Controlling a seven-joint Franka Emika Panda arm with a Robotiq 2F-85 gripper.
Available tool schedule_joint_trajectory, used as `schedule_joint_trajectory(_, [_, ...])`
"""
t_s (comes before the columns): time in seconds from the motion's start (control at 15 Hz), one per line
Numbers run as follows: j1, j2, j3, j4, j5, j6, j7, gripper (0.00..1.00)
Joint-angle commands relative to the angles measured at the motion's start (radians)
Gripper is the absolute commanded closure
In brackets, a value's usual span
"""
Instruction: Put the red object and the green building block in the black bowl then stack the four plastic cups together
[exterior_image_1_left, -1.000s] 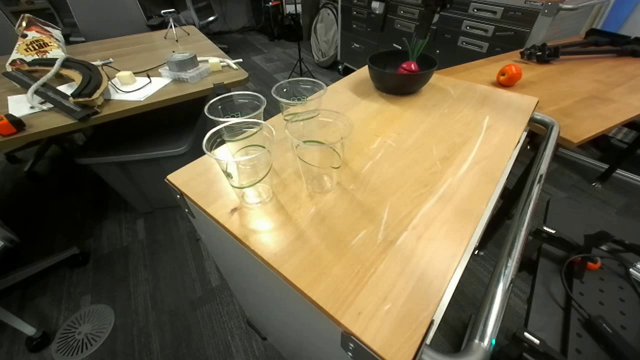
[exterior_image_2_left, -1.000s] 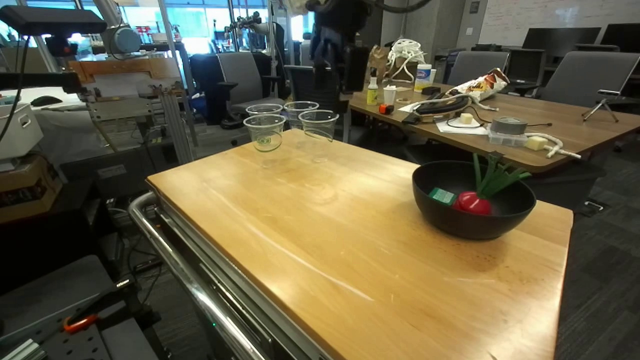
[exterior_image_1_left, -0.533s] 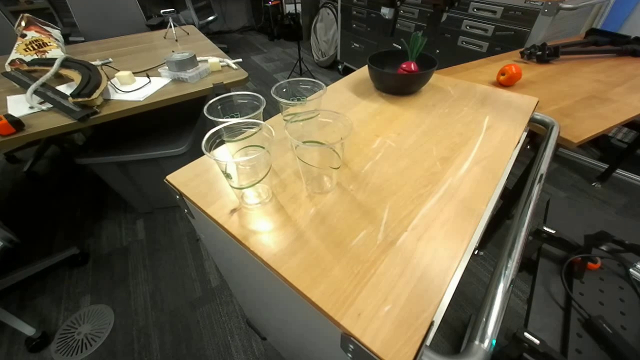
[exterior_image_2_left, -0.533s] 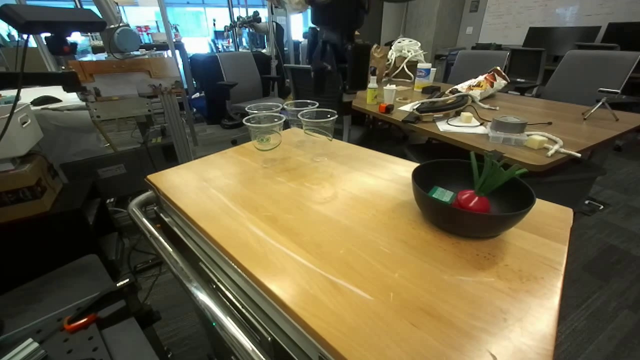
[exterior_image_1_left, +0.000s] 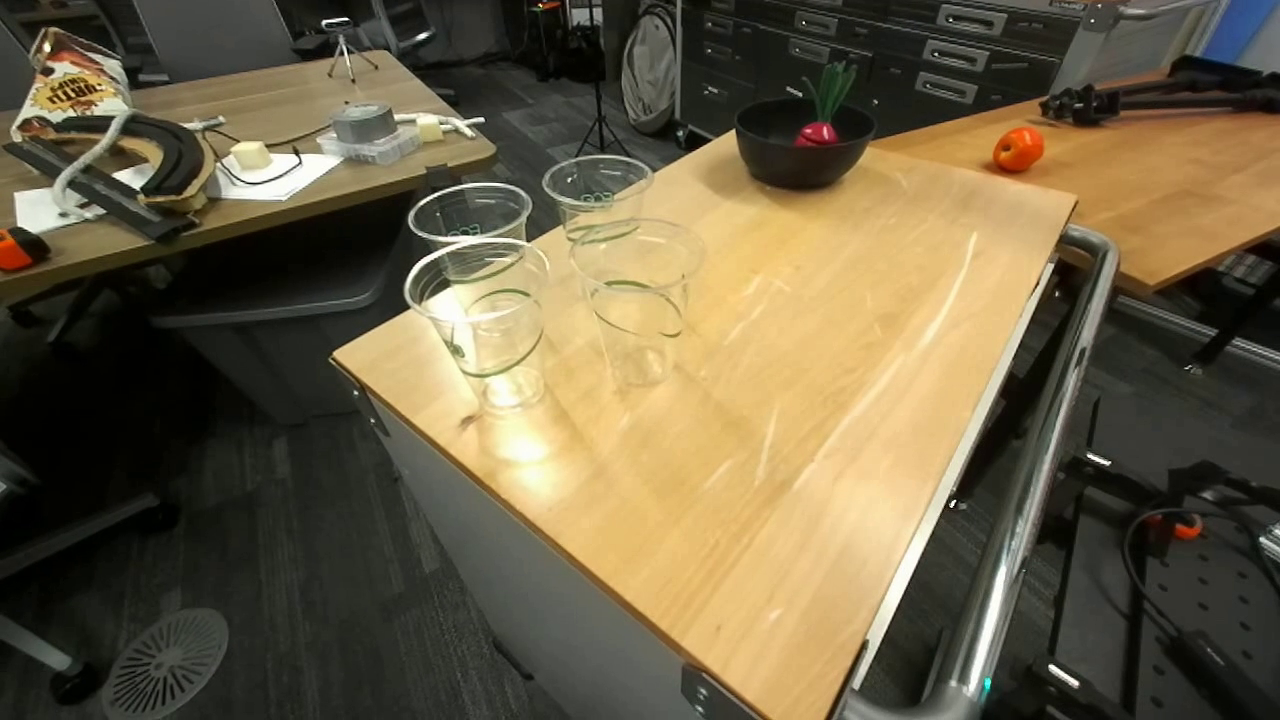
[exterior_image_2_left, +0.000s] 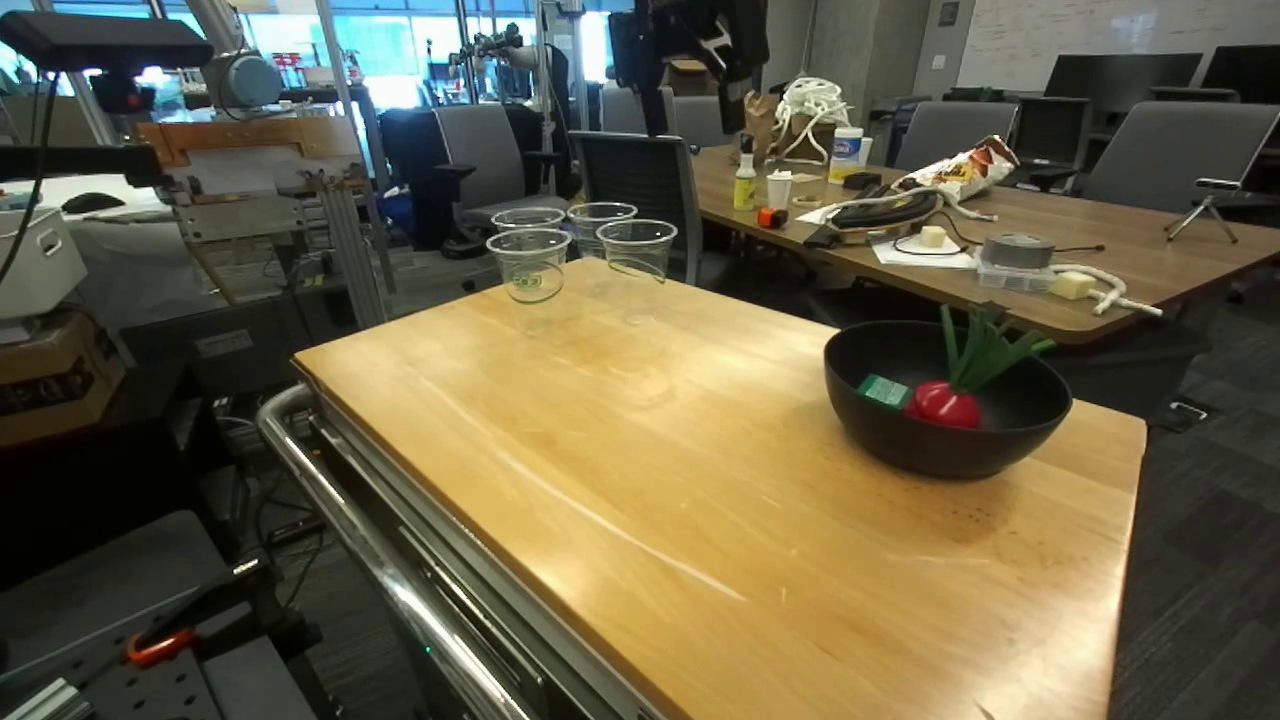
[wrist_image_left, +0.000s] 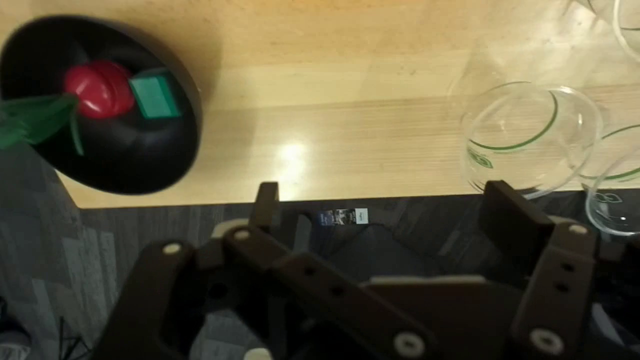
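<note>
Exterior view, table (exterior_image_2_left: 640, 510): pale wood, two groups of things well apart.
Black bowl (exterior_image_2_left: 930, 455): upright, both small items inside; that part looks done.
Gripper (wrist_image_left: 382, 197): spread wide, empty, just lifted and turned; probably only stacking remains.
Plastic cups (exterior_image_1_left: 490, 330): four, upright, close together, none nested.
Red object (wrist_image_left: 99, 90): in the bowl, green-topped.
Green building block (wrist_image_left: 156, 95): also inside, just beside it.

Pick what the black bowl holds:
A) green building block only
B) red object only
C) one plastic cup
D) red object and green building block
D: the wrist view shows both the red object and the green building block lying inside the black bowl.
</note>
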Motion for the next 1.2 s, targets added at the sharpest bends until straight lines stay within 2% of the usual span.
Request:
schedule_joint_trajectory(0.0, [0.024, 0.168, 0.013, 0.178, 0.035, 0.019, -0.096, 0.00])
schedule_joint_trajectory(0.2, [0.023, 0.275, 0.015, 0.272, 0.076, -0.008, -0.147, 0.00])
schedule_joint_trajectory(0.47, [0.010, 0.357, 0.030, 0.332, 0.141, -0.070, -0.246, 0.00])
schedule_joint_trajectory(1.07, [0.022, 0.375, 0.053, 0.317, 0.134, -0.177, -0.360, 0.00])
schedule_joint_trajectory(1.13, [0.020, 0.384, 0.056, 0.322, 0.138, -0.188, -0.371, 0.03])
